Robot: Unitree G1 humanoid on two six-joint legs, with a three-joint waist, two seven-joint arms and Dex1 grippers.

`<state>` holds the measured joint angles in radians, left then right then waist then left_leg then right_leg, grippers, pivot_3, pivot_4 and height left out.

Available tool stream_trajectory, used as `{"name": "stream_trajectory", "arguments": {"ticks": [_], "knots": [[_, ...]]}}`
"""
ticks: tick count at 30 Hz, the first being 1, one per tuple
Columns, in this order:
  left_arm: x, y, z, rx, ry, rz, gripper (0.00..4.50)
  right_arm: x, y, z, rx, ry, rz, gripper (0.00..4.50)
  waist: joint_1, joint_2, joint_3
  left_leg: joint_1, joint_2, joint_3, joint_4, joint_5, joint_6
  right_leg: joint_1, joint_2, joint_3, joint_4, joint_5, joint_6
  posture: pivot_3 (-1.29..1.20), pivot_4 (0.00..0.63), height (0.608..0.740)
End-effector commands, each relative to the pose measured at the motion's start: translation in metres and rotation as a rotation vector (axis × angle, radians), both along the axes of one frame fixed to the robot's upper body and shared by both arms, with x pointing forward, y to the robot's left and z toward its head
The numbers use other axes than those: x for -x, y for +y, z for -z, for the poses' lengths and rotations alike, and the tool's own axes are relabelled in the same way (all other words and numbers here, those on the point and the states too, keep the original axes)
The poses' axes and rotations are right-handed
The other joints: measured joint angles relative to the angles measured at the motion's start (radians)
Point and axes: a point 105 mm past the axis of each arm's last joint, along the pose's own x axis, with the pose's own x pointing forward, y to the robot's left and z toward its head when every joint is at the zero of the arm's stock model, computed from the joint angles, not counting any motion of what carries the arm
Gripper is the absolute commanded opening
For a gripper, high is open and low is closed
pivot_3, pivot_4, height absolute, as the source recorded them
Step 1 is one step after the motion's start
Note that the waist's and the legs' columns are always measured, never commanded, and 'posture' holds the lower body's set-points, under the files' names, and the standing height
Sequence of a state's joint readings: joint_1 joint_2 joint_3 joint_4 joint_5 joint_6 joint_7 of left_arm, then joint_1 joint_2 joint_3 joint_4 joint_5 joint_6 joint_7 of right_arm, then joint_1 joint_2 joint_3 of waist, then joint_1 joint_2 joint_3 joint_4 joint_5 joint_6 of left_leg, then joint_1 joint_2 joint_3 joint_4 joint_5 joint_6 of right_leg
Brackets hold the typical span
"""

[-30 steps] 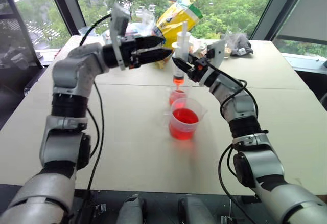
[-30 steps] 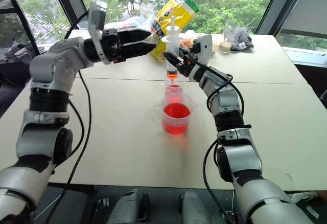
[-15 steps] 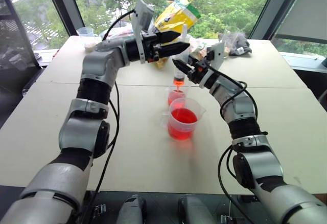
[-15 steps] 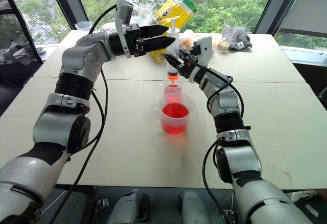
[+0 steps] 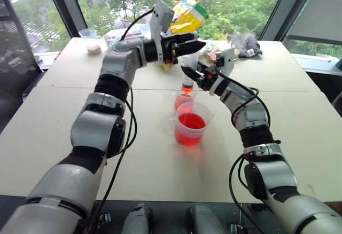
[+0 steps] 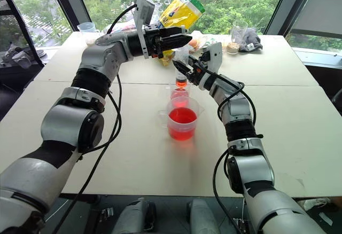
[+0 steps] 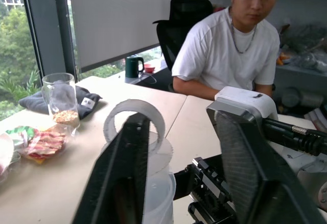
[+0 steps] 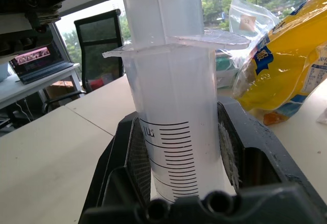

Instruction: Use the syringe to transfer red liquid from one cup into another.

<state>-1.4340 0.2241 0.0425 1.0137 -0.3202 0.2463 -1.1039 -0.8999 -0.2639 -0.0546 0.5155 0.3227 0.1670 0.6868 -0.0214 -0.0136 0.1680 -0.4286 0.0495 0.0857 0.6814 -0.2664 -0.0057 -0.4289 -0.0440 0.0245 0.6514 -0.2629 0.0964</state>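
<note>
My right gripper point(image 5: 187, 73) is shut on the barrel of the clear syringe point(image 8: 173, 132), which it holds upright. The syringe's orange tip point(image 5: 186, 88) hangs just above the small plain cup point(image 5: 182, 101), which holds a little red liquid. In front of that cup stands the handled measuring cup point(image 5: 192, 128), about half full of red liquid point(image 5: 192, 122). My left gripper point(image 5: 199, 44) reaches in level at the plunger's top. Its fingers point(image 7: 127, 168) stand apart, and the white plunger ring point(image 7: 153, 116) sits beside one of them.
At the table's point(image 5: 133, 159) far edge lie a yellow bag point(image 5: 187, 12), snack packets, a glass with grain point(image 7: 60, 98) and a dark cloth point(image 5: 251, 46). A small cup point(image 5: 90, 33) stands at the far left. A person point(image 7: 240, 50) sits beyond the table.
My left arm has swung right and forward, from beside the syringe to its plunger top, and its fingers have drawn closer together. The right gripper and syringe have stayed put.
</note>
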Motion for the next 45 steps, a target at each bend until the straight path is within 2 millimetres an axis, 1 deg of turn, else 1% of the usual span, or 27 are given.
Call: {"name": "stream_trajectory", "arguments": {"ticks": [1,2,5,10,19,27,32,38,40,43,45], "knots": [[0.007,-0.011,-0.013,0.003,-0.042,0.044,0.29,0.007,0.005,-0.025,-0.002,-0.091,-0.02,1.47,0.0,0.0,0.0,0.0,0.0,0.0,0.0,0.0,0.0,0.0,0.0,0.0,0.0,0.0,0.0,0.0,0.15,0.74],[0.006,-0.011,-0.011,-0.001,-0.04,0.041,0.05,0.008,0.005,-0.026,0.001,-0.094,-0.022,1.47,0.001,0.0,0.0,0.0,0.0,0.0,0.0,0.0,0.0,0.0,0.0,0.0,0.0,0.0,0.0,0.0,0.15,0.74],[0.005,-0.01,-0.007,-0.015,-0.038,0.037,0.05,0.009,0.005,-0.027,0.007,-0.099,-0.023,1.47,0.003,0.0,0.0,0.0,0.0,0.0,0.0,0.0,0.0,0.0,0.0,0.0,0.0,0.0,0.0,0.0,0.15,0.74],[0.0,-0.007,0.01,-0.041,-0.006,0.016,0.05,0.011,0.004,-0.032,0.016,-0.109,-0.022,1.47,0.004,0.0,0.0,0.0,0.0,0.0,0.0,0.0,0.0,0.0,0.0,0.0,0.0,0.0,0.0,0.0,0.15,0.74],[-0.004,-0.003,0.035,-0.08,0.04,-0.001,0.05,0.022,0.005,-0.054,-0.004,-0.139,-0.031,1.47,0.002,0.0,0.0,0.0,0.0,0.0,0.0,0.0,0.0,0.0,0.0,0.0,0.0,0.0,0.0,0.0,0.15,0.74],[-0.005,0.0,0.051,-0.101,0.082,0.0,0.05,0.034,0.011,-0.079,-0.071,-0.144,-0.068,1.47,0.004,0.0,0.0,0.0,0.0,0.0,0.0,0.0,0.0,0.0,0.0,0.0,0.0,0.0,0.0,0.0,0.15,0.74],[-0.004,0.0,0.059,-0.115,0.1,0.011,0.05,0.038,0.012,-0.089,-0.104,-0.141,-0.081,1.47,0.004,0.0,0.0,0.0,0.0,0.0,0.0,0.0,0.0,0.0,0.0,0.0,0.0,0.0,0.0,0.0,0.15,0.74],[-0.002,0.001,0.06,-0.116,0.106,0.018,0.05,0.038,0.013,-0.091,-0.117,-0.136,-0.082,1.47,0.004,0.0,0.0,0.0,0.0,0.0,0.0,0.0,0.0,0.0,0.0,0.0,0.0,0.0,0.0,0.0,0.15,0.74],[-0.002,0.004,0.055,-0.102,0.096,0.014,0.05,0.036,0.014,-0.085,-0.099,-0.13,-0.078,1.47,0.004,0.0,0.0,0.0,0.0,0.0,0.0,0.0,0.0,0.0,0.0,0.0,0.0,0.0,0.0,0.0,0.15,0.74],[-0.002,0.009,0.039,-0.057,0.083,0.007,0.05,0.033,0.015,-0.071,-0.058,-0.116,-0.067,1.47,0.003,0.0,0.0,0.0,0.0,0.0,0.0,0.0,0.0,0.0,0.0,0.0,0.0,0.0,0.0,0.0,0.15,0.74],[-0.003,0.015,0.029,-0.027,0.072,-0.003,0.63,0.031,0.014,-0.063,-0.042,-0.103,-0.06,1.47,0.003,0.0,0.0,0.0,0.0,0.0,0.0,0.0,0.0,0.0,0.0,0.0,0.0,0.0,0.0,0.0,0.15,0.74]]}}
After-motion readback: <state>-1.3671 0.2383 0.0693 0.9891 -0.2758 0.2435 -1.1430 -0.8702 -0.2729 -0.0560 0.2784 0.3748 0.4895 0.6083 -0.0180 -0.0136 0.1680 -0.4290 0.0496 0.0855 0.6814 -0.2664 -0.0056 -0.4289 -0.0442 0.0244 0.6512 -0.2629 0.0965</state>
